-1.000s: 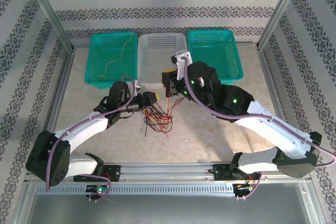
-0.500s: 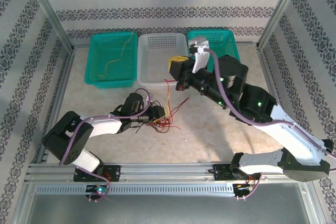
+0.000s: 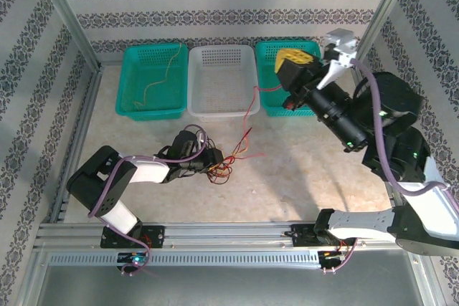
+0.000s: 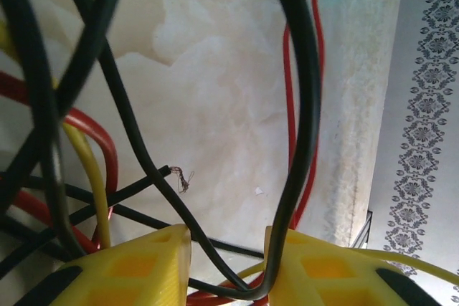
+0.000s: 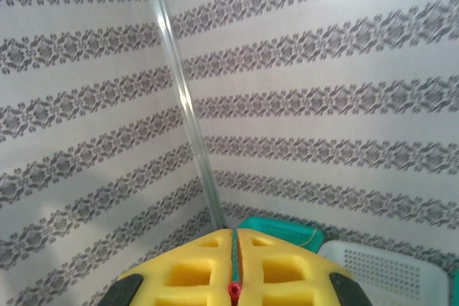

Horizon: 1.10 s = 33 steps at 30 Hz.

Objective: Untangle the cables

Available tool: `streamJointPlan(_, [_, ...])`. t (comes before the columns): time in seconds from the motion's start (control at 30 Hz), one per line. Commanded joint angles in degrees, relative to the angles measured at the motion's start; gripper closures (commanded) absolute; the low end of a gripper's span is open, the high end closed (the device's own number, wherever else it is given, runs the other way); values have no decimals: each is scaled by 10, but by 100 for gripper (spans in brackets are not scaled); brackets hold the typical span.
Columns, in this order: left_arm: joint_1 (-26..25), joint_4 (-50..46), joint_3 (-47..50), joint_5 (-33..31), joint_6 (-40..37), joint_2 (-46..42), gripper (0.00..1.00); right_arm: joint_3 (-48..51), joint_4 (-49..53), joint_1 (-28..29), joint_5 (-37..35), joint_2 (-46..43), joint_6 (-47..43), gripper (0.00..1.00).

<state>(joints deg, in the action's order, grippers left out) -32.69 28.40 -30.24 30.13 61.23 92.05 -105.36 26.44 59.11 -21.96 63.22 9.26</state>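
**Red cable drawn upward while the knot stays low**

The right end effector (image 3: pixel 289 62), pressed together on a red cable (image 3: pixel 249 116), hangs high at the upper right of the top view. From there the strand runs down-left to the tangle of cables (image 3: pixel 219 166) at the centre of the counter (image 3: pixel 287 170). The height probably serves to draw that single strand clear. The left end effector (image 4: pixel 226 266) lies low in the tangle, its yellow fingers (image 4: pixel 122 270) spread, with a black cable (image 4: pixel 305 141) looped loosely in the gap and not clamped. It is likely there to anchor the rest against the pull. A tan cable (image 3: pixel 147 91) lies apart in the teal basket (image 3: pixel 128 109) at upper left.
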Motion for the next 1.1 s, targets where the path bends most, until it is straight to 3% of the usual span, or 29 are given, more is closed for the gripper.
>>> streamJointPlan(0.0, [-5, 3, 3, -14, 2, 15, 70, -36, -29, -1, -45, -18, -46, 100])
streamJointPlan(0.27, [-5, 9, 10, -20, 6, 19, 72, -83, -31, -1, -92, -25, -90, 100])
streamJointPlan(0.43, [-4, -3, -18, -1, 1, -42, 60, -78, -9, -1, -100, -9, -83, 100])
streamJointPlan(0.53, [-3, -109, -67, -12, -57, -140, 49, -70, 4, -1, -93, 3, -71, 100])
streamJointPlan(0.67, [-2, -300, -141, -79, -170, -289, 31, -53, 14, -1, -88, 16, -52, 100])
streamJointPlan(0.77, [5, -405, -178, -112, -223, -369, 23, -37, 15, -3, -79, 24, -38, 100])
streamJointPlan(0.9, [6, -485, -236, -72, -291, -399, 20, -25, 22, -8, -52, 39, -12, 100])
streamJointPlan(1.07, [5, -502, -298, -53, -385, -383, 17, -11, 23, -32, 4, 58, 38, 100])
